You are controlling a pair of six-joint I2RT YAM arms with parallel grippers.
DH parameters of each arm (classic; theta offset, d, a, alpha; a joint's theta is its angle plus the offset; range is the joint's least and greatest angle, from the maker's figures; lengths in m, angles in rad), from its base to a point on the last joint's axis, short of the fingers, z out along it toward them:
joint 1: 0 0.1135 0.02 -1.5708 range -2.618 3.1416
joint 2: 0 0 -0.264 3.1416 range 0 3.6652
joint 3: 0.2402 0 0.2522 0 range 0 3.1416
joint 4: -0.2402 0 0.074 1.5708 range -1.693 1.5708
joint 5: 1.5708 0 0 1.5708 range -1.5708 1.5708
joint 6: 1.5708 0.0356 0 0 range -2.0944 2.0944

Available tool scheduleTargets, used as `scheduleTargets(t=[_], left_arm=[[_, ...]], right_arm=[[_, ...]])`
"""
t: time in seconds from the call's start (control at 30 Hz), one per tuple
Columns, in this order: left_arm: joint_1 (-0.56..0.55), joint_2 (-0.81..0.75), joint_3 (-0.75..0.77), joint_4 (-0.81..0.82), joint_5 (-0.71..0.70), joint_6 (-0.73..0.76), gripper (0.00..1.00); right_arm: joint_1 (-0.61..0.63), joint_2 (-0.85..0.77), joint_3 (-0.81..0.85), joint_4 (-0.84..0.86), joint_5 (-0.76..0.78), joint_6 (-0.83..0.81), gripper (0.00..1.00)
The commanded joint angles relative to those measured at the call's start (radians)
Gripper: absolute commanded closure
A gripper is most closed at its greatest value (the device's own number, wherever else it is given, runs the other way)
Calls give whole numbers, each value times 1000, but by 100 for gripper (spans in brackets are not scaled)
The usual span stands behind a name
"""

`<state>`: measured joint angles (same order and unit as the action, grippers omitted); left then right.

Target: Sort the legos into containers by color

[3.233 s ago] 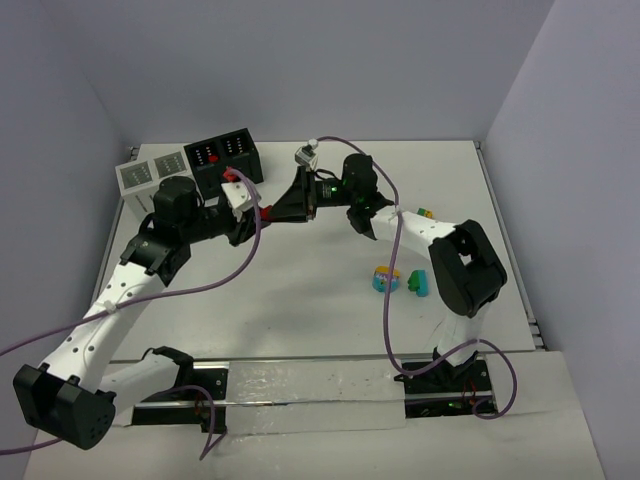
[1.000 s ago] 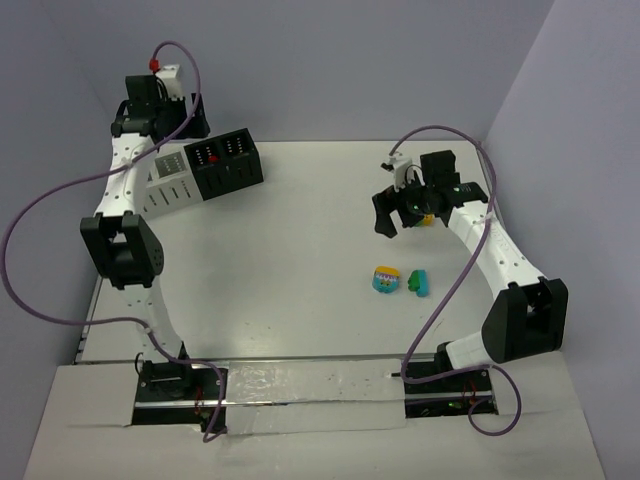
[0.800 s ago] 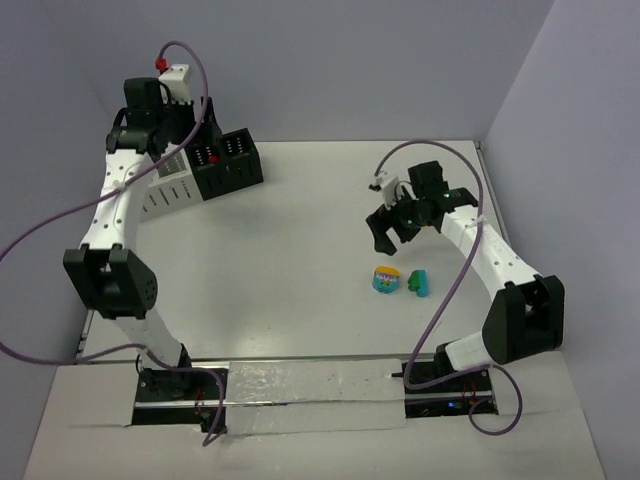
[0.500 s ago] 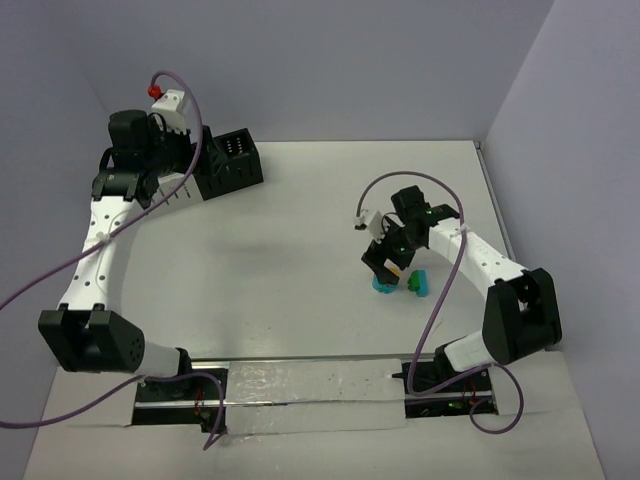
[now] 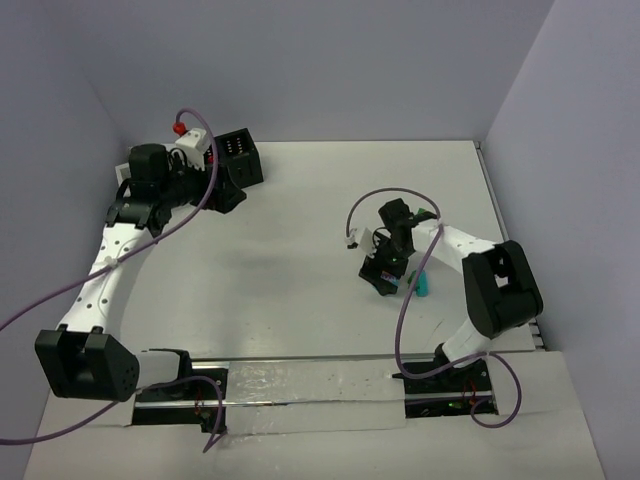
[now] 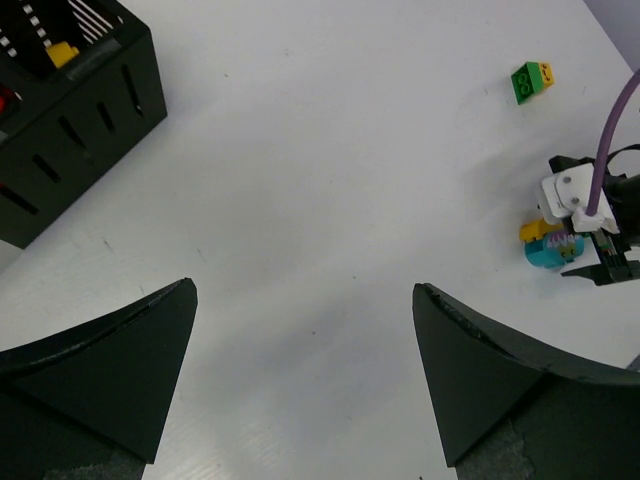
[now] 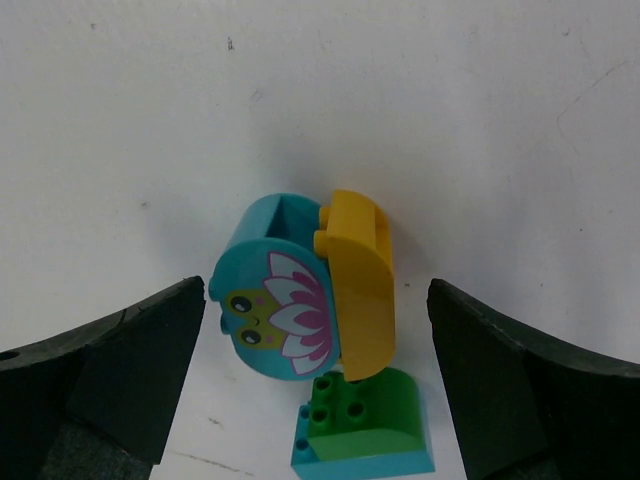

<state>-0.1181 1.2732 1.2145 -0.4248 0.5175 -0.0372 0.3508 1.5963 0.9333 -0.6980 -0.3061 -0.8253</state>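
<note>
From above, I'm hovering the right claw (image 5: 386,276) low over the worktop (image 5: 300,260); left wrist, I'm moving the left claw (image 6: 303,288) wide near the black container (image 6: 70,130); right wrist, wide jaws are straddling the cyan-and-yellow piece (image 7: 280,310), risking snagging the green-and-teal brick (image 7: 365,430) just beside it.

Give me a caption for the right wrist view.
Open right pincer frames the rounded cyan-and-yellow lego, a green-and-teal brick just beside it, on the white table.
</note>
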Motion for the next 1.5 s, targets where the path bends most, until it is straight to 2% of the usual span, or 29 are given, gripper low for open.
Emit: scheduleTargets(t=[0.0, 0.17, 0.37, 0.47, 0.57, 0.7, 0.87, 1.07, 1.33, 1.47], left_arm=[[-9, -52, -55, 89, 36, -75, 1], [-9, -81, -146, 162, 83, -201, 8], [-18, -72, -205, 178, 145, -294, 14], [-33, -59, -229, 177, 160, -346, 10], [-57, -39, -248, 197, 176, -409, 1], [-112, 13, -233, 207, 196, -446, 1], [-152, 60, -207, 236, 215, -499, 1], [-178, 87, -184, 239, 235, -529, 1], [-191, 73, -218, 313, 346, -577, 3], [-219, 71, -227, 316, 351, -573, 5]], right_arm=[[10, 10, -27, 84, 18, -38, 4], [10, -30, -97, 139, 45, -72, 16], [14, -85, -70, 138, 12, -31, 51], [47, -169, 8, 152, -96, 107, 59], [122, -222, 78, 211, -162, 232, 60], [233, -205, 193, 275, -158, 408, 60], [356, -151, 303, 312, -109, 495, 61], [415, -103, 369, 319, -67, 526, 62], [428, -72, 389, 320, -7, 531, 62], [432, -68, 394, 327, 5, 534, 62]])
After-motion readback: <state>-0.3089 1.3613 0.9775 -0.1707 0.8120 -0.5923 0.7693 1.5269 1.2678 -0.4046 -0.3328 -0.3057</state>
